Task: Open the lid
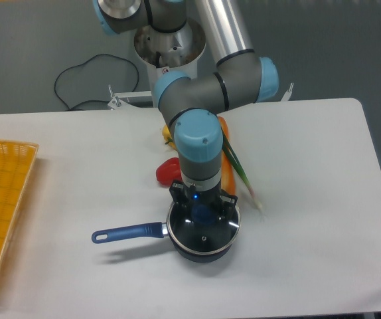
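Starting at the left, the yellow basket [1,199] sits far from the action. The saucepan [200,249] has its blue handle [127,232] pointing left, and the lid [204,234] rests on it. The pincer [202,212] hovers at the blue knob; whether it is clenched I cannot tell. A weak grasp can drop the lid, or drag the pan toward the vegetables [227,166].

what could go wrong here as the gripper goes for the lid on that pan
1. The gripper sits right over the lid, hiding the knob, so grip alignment cannot be confirmed; an off-centre hold might slip.
2. The saucepan is unrestrained on the table; a sticking lid could drag it or swing its handle.
3. The red vegetable and carrot lie just behind, so a backward move could hit them.
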### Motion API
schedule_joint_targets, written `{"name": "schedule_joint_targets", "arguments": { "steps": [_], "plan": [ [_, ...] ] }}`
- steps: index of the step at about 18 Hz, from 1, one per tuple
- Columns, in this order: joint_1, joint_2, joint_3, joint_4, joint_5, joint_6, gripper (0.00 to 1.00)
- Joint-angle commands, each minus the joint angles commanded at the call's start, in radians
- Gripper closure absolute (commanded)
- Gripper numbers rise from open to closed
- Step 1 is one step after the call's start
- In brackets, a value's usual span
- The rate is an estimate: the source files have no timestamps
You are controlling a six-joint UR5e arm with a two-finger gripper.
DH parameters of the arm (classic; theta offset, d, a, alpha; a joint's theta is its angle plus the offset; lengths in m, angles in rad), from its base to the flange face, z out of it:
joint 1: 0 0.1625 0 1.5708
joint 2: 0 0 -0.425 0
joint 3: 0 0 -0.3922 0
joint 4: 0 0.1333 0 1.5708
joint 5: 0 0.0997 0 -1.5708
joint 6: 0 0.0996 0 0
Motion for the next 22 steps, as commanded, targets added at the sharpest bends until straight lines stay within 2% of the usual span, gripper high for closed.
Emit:
{"name": "schedule_joint_targets", "arguments": {
  "steps": [2, 5, 11, 14, 19, 22],
  "plan": [
    [0.005, 0.003, 0.000, -0.006, 0.002, 0.000, 0.51],
    [0.015, 0.021, 0.003, -0.052, 0.005, 0.002, 0.51],
    [0.051, 0.054, 0.005, -0.081, 0.002, 0.055, 0.51],
    [0.072, 0.057, 0.011, -0.100, -0.005, 0.103, 0.51],
    [0.101, 0.058, 0.029, -0.164, -0.005, 0.164, 0.51],
    [0.112, 0.058, 0.031, -0.166, -0.008, 0.176, 0.52]
  ]
}}
